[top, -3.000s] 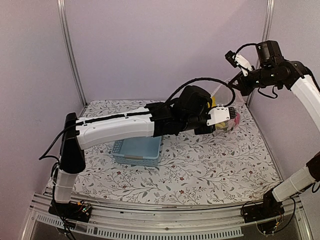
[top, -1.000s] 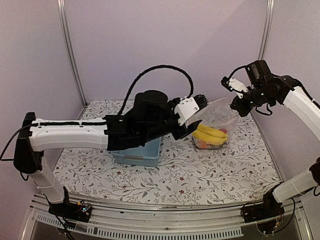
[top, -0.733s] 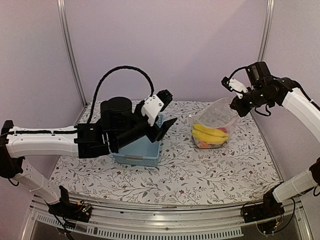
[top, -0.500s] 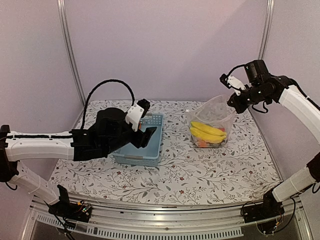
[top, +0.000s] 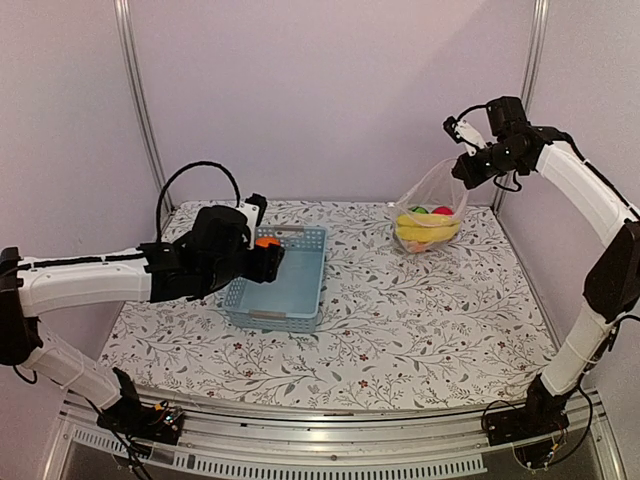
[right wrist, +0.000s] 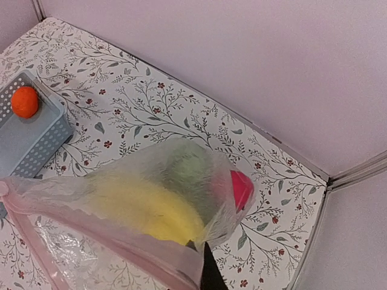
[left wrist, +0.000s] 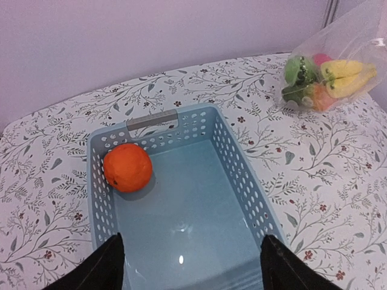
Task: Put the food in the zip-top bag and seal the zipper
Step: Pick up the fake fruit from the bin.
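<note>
One piece is left outside – the orange (left wrist: 127,167), sitting in the blue basket's (left wrist: 151,119) far-left corner, touching the slatted walls beside the handle. The bananas (top: 428,231), green piece (left wrist: 296,69) and red piece (right wrist: 240,187) are already inside the zip-top bag (top: 432,205).

Changes: the left gripper (left wrist: 192,266) has pulled back from the bag mouth and now hangs over the near end of the basket, fingers spread wide with nothing between them. The right gripper (top: 468,170) has carried the bag toward the back-right corner. It is clenched on the bag's upper edge and the load sags below. I cannot tell whether the bag's bottom touches the floral cloth (top: 420,330).

Judgement: loading is nearly done. The step in hand is fetching the orange – sealing comes after. The zipper is too faint to pick out.

Edges and room:
- The orange is tight to two basket walls, so a finger has little space on those sides. The open approach is from the basket's middle.
- The basket floor ahead of the left fingers has nothing in the way.
- The bag sits near the back wall (top: 330,90) and the corner post (top: 530,60), with little room behind it. Its free side faces the basket.
- Basket and bag are well apart, with bare cloth between for the carry.
</note>
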